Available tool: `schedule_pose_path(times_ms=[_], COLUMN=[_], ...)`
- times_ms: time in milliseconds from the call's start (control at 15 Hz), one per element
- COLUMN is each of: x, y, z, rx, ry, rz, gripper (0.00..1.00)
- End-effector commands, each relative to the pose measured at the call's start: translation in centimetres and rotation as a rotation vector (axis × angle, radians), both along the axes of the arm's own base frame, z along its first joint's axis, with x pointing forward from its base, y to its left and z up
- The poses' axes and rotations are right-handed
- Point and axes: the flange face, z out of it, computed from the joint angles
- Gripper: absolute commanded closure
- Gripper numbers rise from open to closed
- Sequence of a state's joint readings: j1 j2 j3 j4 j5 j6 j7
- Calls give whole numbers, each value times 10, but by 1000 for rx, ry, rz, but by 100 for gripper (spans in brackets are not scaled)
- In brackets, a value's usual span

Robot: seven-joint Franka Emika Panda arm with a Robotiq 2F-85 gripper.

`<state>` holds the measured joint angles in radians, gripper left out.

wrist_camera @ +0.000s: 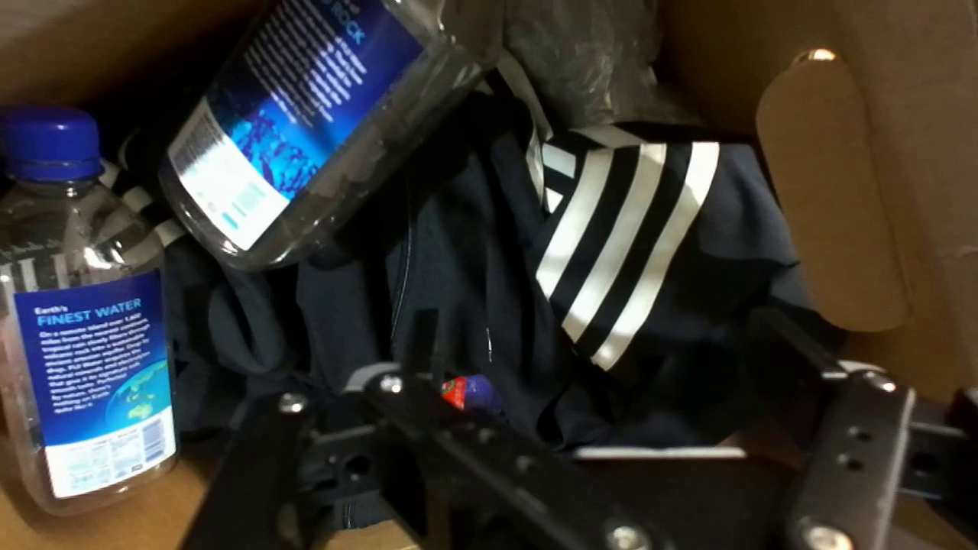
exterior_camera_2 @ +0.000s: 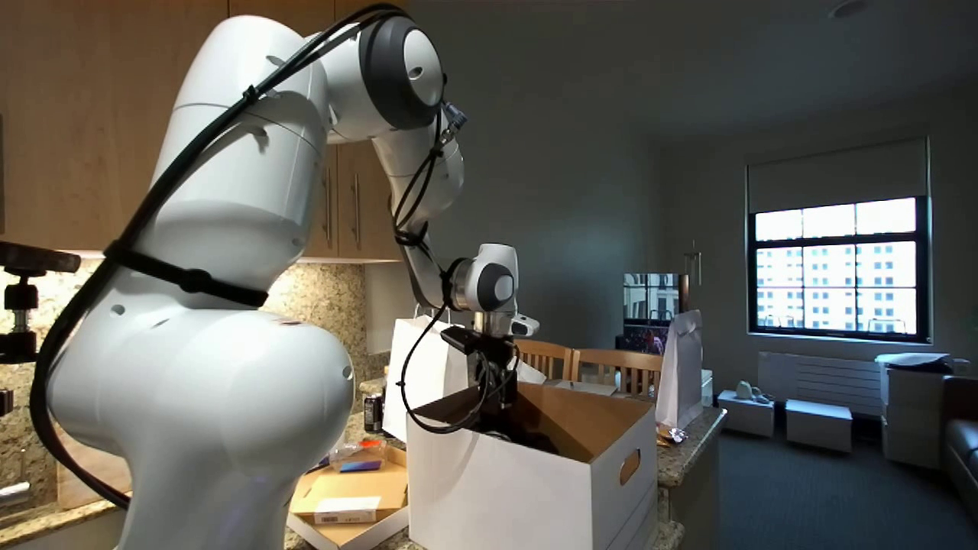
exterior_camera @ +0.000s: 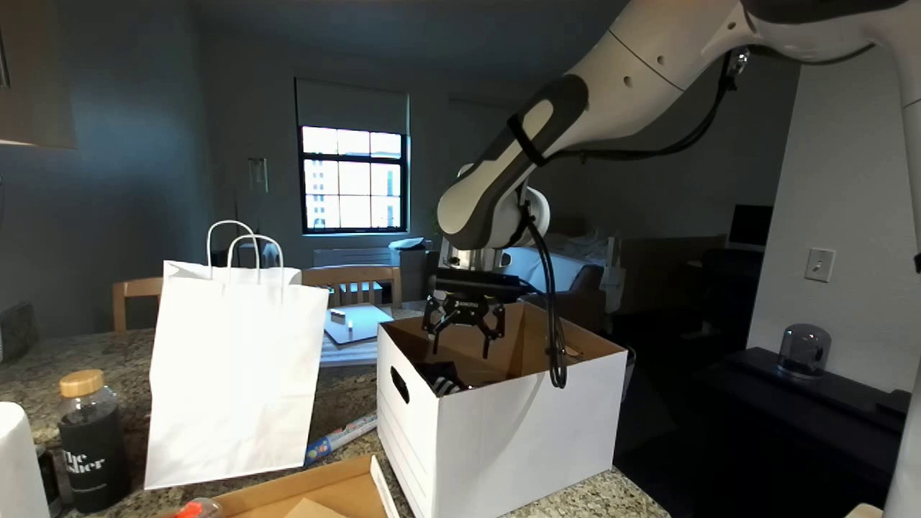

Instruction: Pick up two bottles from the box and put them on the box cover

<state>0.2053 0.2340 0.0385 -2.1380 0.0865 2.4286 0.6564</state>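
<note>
The white box (exterior_camera: 532, 439) stands on the counter, brown inside. Two clear bottles with blue labels lie in it in the wrist view: a blue-capped bottle (wrist_camera: 95, 367) at the left, and a slanted bottle (wrist_camera: 298, 130) at the upper left, its top cut off by the frame. My gripper (exterior_camera: 460, 349) points down into the box's opening, jaws wide apart and holding nothing. In the wrist view, dark striped cloth (wrist_camera: 474, 214) lies beyond the gripper (wrist_camera: 603, 325), and both bottles are left of its fingers. A shallow brown tray, the box cover (exterior_camera: 342, 478), sits beside the box.
On the cover lies a flat cardboard package (exterior_camera_2: 344, 500); a clear plastic container (exterior_camera_2: 363, 454) is close by. A tall white paper bag (exterior_camera: 237, 381), a dark bottle with a wooden lid (exterior_camera: 90, 446) and a blue tube (exterior_camera: 342, 435) stand or lie nearby. The box walls surround the bottles.
</note>
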Motion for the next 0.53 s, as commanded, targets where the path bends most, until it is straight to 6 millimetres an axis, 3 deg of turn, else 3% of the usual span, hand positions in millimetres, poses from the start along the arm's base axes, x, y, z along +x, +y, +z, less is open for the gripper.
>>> schedule_pose_path(times_ms=[0,467], x=[-7,-8], y=[0,7], z=[-1,-1], rx=[22,54], ry=[17,17], rz=[4,14], gripper=[0,0])
